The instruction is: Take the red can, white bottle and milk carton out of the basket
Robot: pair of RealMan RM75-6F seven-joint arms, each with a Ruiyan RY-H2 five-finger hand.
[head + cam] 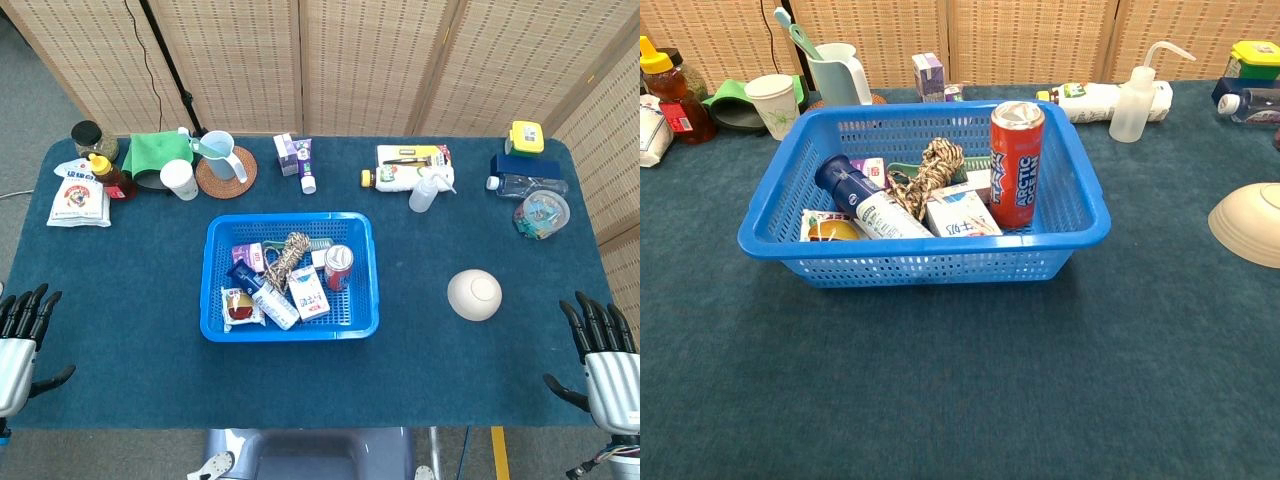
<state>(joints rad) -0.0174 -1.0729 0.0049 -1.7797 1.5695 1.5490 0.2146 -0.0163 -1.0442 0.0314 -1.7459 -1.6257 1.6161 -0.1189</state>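
1. The red can [1017, 163] stood upright in the blue basket [1081, 190]; the white bottle [873, 206] and milk carton [960, 214] lay beside it.
2. The left robot hand [20, 342] and right robot hand [605, 360] hovered near the bench [420, 350] edges, fingers apart, holding nothing.

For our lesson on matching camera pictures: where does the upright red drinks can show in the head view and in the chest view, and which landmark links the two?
Head view: the upright red drinks can stands in the right part of the blue plastic basket, near picture centre.
Chest view: the can stands upright at the basket's right side, above centre.
Shared landmark: the coiled braided rope just left of the can.
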